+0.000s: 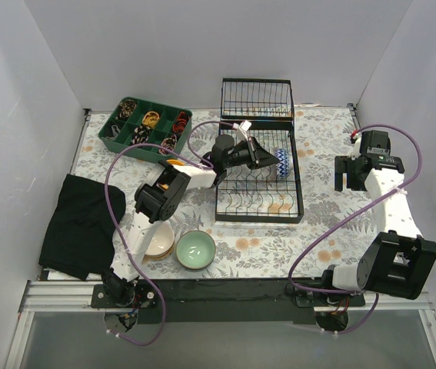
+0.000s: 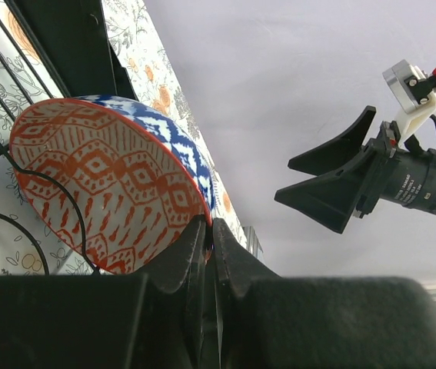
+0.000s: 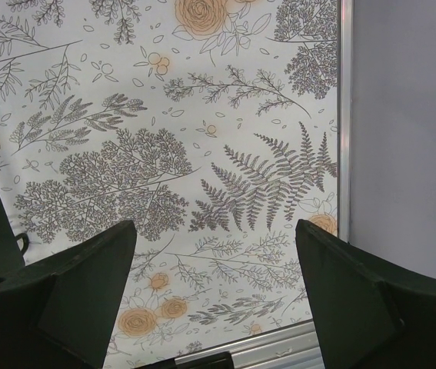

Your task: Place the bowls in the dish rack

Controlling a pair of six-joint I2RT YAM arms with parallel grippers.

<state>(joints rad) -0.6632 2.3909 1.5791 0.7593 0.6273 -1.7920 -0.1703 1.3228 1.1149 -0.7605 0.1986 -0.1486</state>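
My left gripper (image 1: pixel 262 156) reaches over the black wire dish rack (image 1: pixel 260 201) and is shut on the rim of the red-and-white patterned bowl (image 2: pixel 102 184), which stands on edge between the rack's wires (image 2: pixel 71 46). Its outside is blue-and-white patterned, also seen in the left wrist view (image 2: pixel 183 142). A beige bowl (image 1: pixel 158 240) and a mint green bowl (image 1: pixel 195 250) sit on the table near the left arm's base. An orange-yellow bowl (image 1: pixel 174 163) is mostly hidden under the left arm. My right gripper (image 1: pixel 348 174) is open and empty over the tablecloth, right of the rack (image 3: pixel 216 292).
A green compartment tray (image 1: pixel 144 124) with small items stands at the back left. A black cloth (image 1: pixel 79 223) lies at the left edge. The rack's wire basket section (image 1: pixel 256 98) stands upright at the back. White walls close in three sides.
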